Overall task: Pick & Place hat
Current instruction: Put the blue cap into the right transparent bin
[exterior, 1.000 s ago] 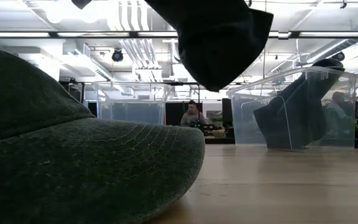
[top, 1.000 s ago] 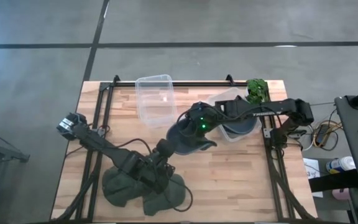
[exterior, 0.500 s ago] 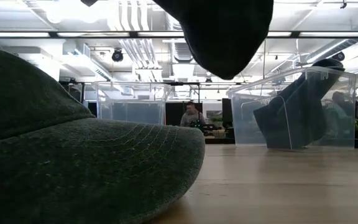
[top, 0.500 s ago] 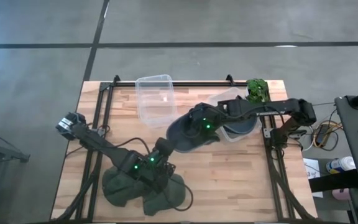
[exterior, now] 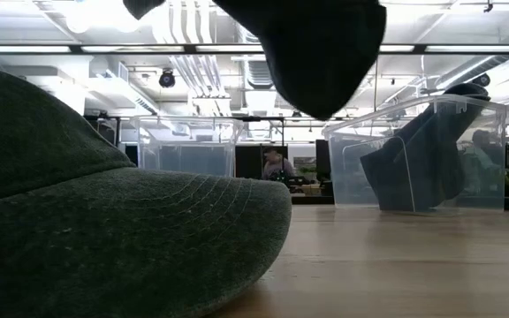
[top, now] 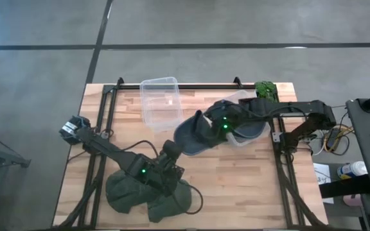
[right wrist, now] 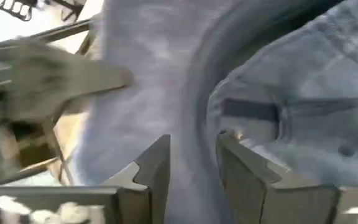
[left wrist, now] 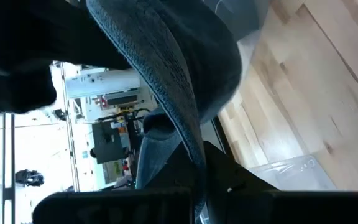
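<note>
A blue-grey hat (top: pixel 193 133) hangs in the air over the table's middle and shows from below in the low view as the hat (exterior: pixel 321 53). My right gripper (top: pixel 214 127) reaches in from the right and is part open at it. My left gripper (top: pixel 171 154) sits at the near-left of the hat, and the left wrist view looks up at the hat's brim (left wrist: pixel 166 68). Several green hats (top: pixel 148 197) lie by their brims on the table's near edge, filling the low view's left as green hat (exterior: pixel 104 230). My left gripper pinches the blue-grey hat's brim (right wrist: pixel 194 134) between its two fingers (right wrist: pixel 154 168), coming slanting down from the table's left. The hat is lifted clear of the table and hangs below the gripper.
A clear bin (top: pixel 246 128) at the far right holds a dark blue hat (exterior: pixel 431 155). A second clear bin (top: pixel 159 102) stands at the far middle. A green plant (top: pixel 266 91) sits at the far right corner. Bare wood (top: pixel 236 186) lies at near right.
My right gripper has opened a little and moved toward the table's far right, toward the bin with the dark hat. The hat has stayed clear of the table in my left gripper.
</note>
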Tool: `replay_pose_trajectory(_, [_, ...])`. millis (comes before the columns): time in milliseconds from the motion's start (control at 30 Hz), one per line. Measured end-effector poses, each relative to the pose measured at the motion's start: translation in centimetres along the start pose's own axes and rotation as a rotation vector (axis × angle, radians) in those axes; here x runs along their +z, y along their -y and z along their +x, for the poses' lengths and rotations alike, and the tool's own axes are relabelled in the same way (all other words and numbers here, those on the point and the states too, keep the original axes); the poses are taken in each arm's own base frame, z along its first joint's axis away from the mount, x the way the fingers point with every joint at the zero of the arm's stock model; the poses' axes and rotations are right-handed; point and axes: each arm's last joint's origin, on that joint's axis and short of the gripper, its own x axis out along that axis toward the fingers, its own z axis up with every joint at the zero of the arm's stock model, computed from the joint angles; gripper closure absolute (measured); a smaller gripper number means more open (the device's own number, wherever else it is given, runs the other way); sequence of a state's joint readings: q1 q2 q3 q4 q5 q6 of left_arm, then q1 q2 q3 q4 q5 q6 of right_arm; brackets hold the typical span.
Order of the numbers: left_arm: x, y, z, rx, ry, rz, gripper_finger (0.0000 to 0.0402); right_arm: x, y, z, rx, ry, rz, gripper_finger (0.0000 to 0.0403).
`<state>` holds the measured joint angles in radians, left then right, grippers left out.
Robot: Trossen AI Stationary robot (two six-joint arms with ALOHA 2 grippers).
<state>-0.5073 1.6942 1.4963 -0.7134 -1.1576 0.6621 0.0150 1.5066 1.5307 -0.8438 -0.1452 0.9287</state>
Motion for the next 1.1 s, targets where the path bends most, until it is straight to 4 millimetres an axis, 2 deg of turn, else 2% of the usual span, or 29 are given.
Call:
replay_pose_trajectory(233, [-0.1,-0.3,0.1,0.008,-0.002,-0.020,0.0392,-0.2,-0.1,-2.9,0.026,0.095,-0.010,0.0281])
replay_pose_trajectory(367, [0.0,-0.4,0.1,0.030,-0.012,-0.018,0.0392,-0.9,0.9,-5.1,-0.100,0.173,-0.004,0.0285])
replay_pose_trajectory(500, [0.3,-0.6,0.0,0.043,0.001,-0.011,0.0392,-0.9,2.0,-5.8,-0.222,0.231,0.023,0.0289])
replay_pose_trajectory(700, [0.9,-1.3,0.0,0.076,0.032,-0.036,0.0392,-0.4,2.3,-3.5,-0.256,0.147,0.026,0.0290])
replay_pose_trajectory(933, [0.7,-1.1,0.5,0.076,0.015,-0.028,0.0392,-0.4,1.2,0.4,-0.127,-0.044,-0.022,0.0296])
replay_pose_trajectory(1100, [0.6,-0.7,0.6,0.072,0.013,-0.019,0.0392,-0.4,0.6,0.6,-0.087,-0.026,-0.058,0.0298])
